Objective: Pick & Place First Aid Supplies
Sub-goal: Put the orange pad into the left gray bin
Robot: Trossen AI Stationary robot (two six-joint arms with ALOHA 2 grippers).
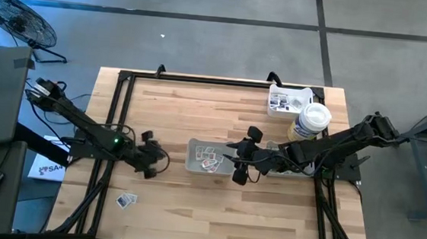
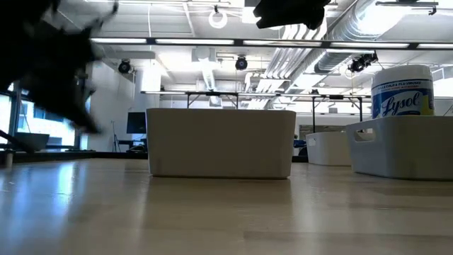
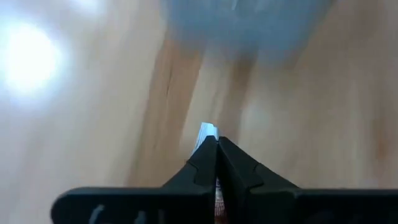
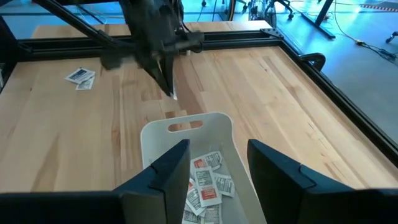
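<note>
Packets (image 4: 204, 182) are lying in the grey tray (image 1: 196, 150) at the table's (image 1: 191, 209) middle; two more (image 1: 125, 200) are sitting near its front left corner. One white packet (image 3: 208, 132) is being pinched in the left gripper's (image 1: 148, 169) closed fingers, left of the tray. Above the tray's right end, the right gripper (image 4: 214, 165) is hovering with fingers spread, empty.

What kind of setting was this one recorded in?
Probably a robotics lab or open industrial workspace: a wooden table with a black frame on a concrete floor, exposed ceiling ducts overhead, and more tables and chairs in the room behind.
</note>
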